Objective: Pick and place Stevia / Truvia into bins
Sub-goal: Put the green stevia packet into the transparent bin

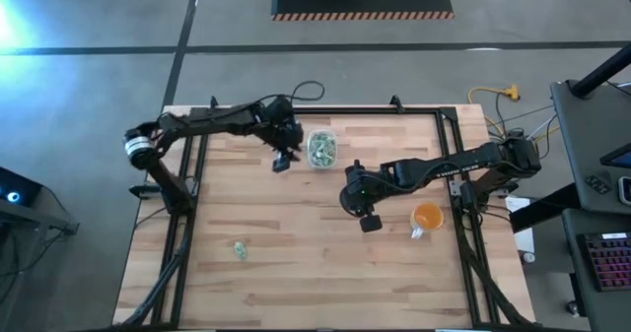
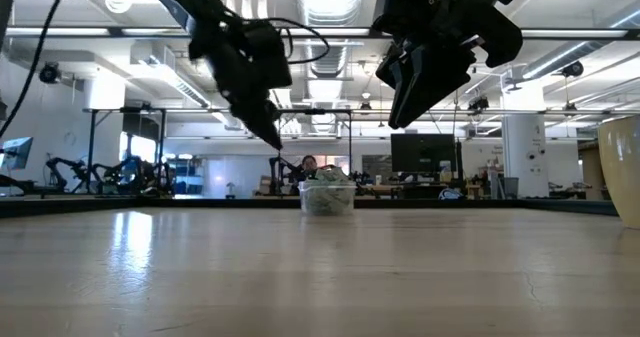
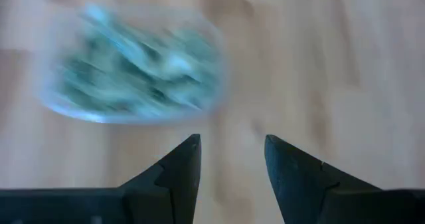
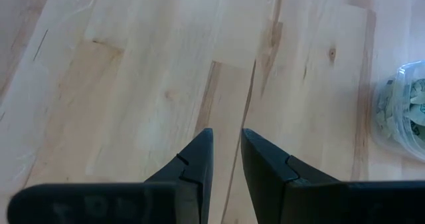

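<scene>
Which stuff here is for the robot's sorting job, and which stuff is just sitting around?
For the job:
- clear tub full of packets
- loose green packet on the table
- left pincer, open beside the tub

Just lying about:
- orange cup

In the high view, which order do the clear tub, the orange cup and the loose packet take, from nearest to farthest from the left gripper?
From the left gripper:
1. Clear tub of packets, just beside it, toward the table's middle.
2. Loose packet, on the left arm's side, well back from the table's front edge.
3. Orange cup, far across, on the right arm's side.
</scene>
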You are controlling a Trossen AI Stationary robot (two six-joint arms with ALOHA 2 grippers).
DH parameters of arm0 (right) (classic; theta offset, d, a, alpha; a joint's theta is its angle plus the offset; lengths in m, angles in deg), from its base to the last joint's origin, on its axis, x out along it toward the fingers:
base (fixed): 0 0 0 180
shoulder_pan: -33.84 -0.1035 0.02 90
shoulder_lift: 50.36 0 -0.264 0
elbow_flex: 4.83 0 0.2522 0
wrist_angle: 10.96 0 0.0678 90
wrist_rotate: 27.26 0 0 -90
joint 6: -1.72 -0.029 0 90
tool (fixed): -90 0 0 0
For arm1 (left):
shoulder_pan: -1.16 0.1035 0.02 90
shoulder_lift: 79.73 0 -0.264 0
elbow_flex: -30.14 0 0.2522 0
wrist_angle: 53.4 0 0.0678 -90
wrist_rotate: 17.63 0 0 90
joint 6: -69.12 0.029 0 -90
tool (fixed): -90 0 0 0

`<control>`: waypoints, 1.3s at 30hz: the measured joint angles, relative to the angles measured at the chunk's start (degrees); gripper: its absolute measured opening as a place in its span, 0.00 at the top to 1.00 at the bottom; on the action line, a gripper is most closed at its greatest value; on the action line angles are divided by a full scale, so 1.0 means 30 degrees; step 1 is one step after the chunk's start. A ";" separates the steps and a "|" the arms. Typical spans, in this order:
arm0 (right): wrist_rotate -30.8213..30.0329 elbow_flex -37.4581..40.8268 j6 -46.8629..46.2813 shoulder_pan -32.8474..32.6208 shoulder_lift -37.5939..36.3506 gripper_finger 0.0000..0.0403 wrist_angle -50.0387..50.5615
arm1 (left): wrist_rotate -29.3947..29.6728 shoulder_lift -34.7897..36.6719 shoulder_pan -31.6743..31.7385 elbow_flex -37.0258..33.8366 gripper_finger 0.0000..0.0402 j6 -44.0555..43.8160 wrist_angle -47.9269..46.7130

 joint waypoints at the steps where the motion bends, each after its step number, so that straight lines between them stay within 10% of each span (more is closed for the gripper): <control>1: 0.0000 0.0000 0.0000 0.0000 0.0000 0.83 -0.0011 | -0.0004 0.0350 -0.0286 -0.0135 0.63 0.0010 -0.0838; 39: 0.0000 0.0051 -0.0357 0.0000 0.0000 0.83 -0.0605 | 0.0679 0.6486 -1.0581 -1.0276 0.63 -1.1688 -0.5189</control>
